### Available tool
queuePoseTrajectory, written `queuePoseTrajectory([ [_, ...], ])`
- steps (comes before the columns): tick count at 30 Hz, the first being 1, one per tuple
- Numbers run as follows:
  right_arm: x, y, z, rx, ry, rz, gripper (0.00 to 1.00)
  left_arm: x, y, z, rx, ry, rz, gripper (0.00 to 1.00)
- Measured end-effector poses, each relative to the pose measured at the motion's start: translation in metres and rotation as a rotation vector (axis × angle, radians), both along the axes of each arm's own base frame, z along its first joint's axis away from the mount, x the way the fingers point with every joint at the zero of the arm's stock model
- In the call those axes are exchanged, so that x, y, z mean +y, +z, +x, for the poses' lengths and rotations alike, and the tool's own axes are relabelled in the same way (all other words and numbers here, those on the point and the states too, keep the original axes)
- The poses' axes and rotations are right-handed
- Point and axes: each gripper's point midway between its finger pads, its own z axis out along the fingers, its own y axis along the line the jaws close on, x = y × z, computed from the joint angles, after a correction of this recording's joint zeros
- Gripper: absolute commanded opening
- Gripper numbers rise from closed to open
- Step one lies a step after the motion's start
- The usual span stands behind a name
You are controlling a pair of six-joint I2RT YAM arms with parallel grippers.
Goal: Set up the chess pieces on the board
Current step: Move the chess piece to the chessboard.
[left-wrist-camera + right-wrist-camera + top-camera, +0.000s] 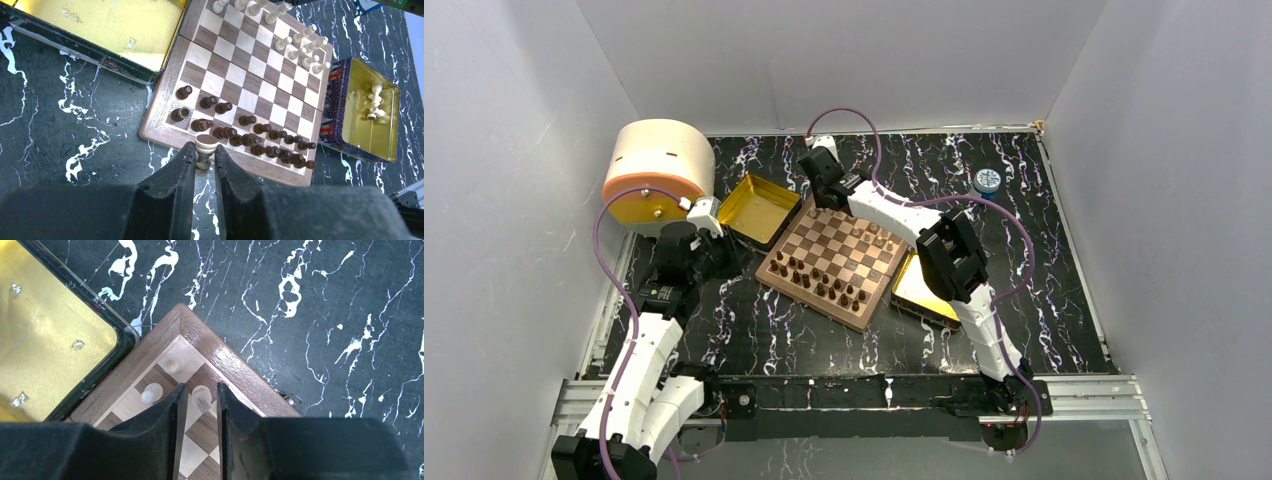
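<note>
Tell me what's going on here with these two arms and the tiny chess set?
Two robot arms are setting up a chessboard. The left gripper pinches a tan piece at the board's near edge. The right gripper stands open around a pale chessman on a square near the far corner. The dark pieces stand in roughly two rows; a few spare light pieces lie in a gold tin.

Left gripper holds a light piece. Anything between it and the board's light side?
Yes: the light piece in the left gripper hangs at the board edge on the dark side, so the dark pieces stand across its path; the right gripper occupies a far corner.
</note>
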Motion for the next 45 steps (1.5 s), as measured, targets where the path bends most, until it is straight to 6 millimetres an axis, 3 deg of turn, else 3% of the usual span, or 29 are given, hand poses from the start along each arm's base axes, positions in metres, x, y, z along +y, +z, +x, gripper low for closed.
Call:
queuePoseTrajectory([
  [9, -0.006, -0.007, -0.006, 0.035, 0.024, -0.041, 0.35, 0.000, 0.000, 0.000, 0.000, -0.001, 0.000, 0.12],
  [33, -0.001, -0.010, -0.008, 0.061, 0.087, -0.049, 0.18, 0.000, 0.000, 0.000, -0.001, -0.001, 0.002, 0.12],
  [45, -0.008, -0.009, 0.000, 0.057, 0.069, -0.042, 0.18, 0.000, 0.000, 0.000, -0.001, -0.001, 0.003, 0.12],
])
